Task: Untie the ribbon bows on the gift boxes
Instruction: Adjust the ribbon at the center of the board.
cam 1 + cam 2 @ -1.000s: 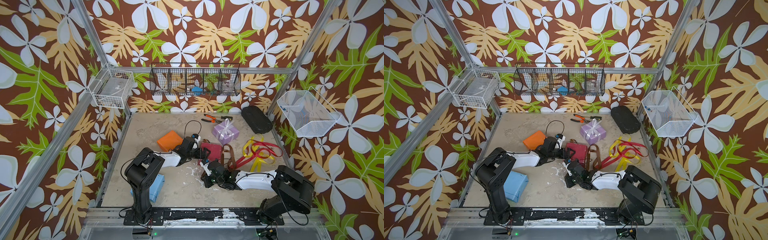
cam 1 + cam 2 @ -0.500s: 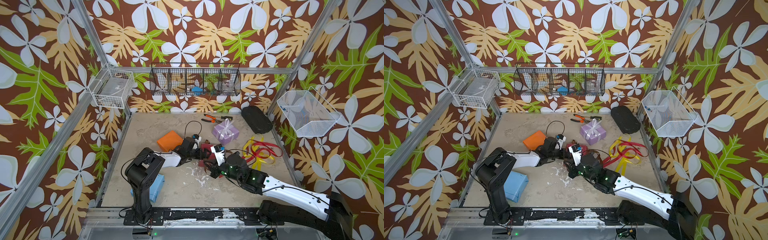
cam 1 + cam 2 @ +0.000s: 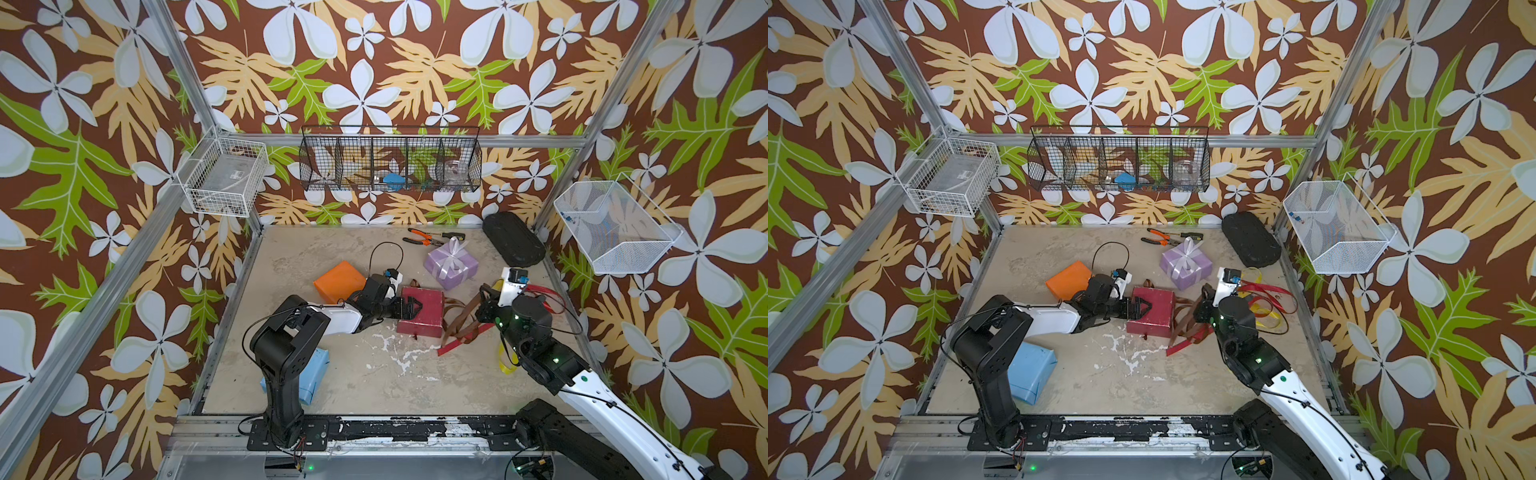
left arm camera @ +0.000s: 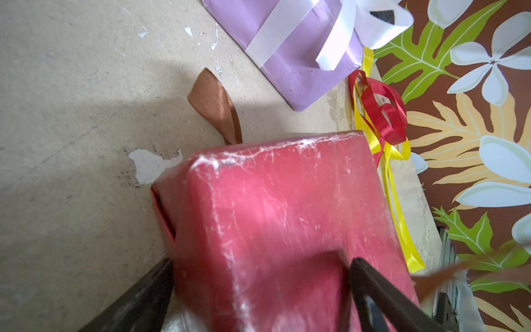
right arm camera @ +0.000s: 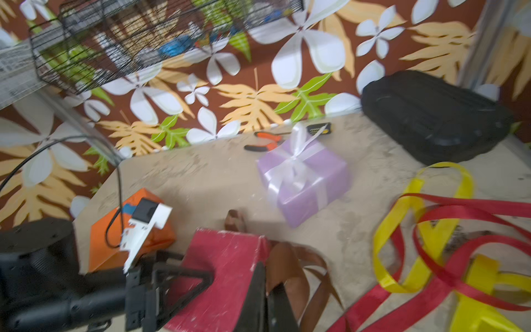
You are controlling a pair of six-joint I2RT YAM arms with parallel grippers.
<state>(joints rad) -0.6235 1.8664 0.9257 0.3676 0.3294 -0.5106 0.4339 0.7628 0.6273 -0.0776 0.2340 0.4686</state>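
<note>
The dark red gift box [image 3: 424, 316] [image 3: 1154, 311] lies mid-table. My left gripper [image 3: 415, 307] [image 4: 261, 261] is open at its left edge, one finger over the top face, the other low beside it. My right gripper [image 3: 480, 296] [image 5: 264, 276] hovers right of the box, shut on the brown ribbon [image 3: 455, 324] [image 5: 287, 267], which trails back to the box. The lilac box [image 3: 453, 270] [image 5: 310, 184] behind keeps its white bow [image 3: 454, 249] tied. The orange box [image 3: 338, 280] and light blue box [image 3: 1030, 374] are bare. The red ribbon [image 3: 1271, 291] and yellow ribbon [image 3: 1266, 316] lie loose at the right.
Orange-handled pliers [image 3: 419, 237] and a black case [image 3: 513, 239] lie at the back. A black wire basket [image 3: 390, 160] hangs on the back wall, with white baskets on the left [image 3: 226, 178] and right [image 3: 611, 226]. The left wrist cable [image 3: 386, 253] loops above the orange box.
My right arm has stretched out, carrying its shut gripper from in front of the dark red box to its right, drawing the brown ribbon along. The left arm has stayed put.
</note>
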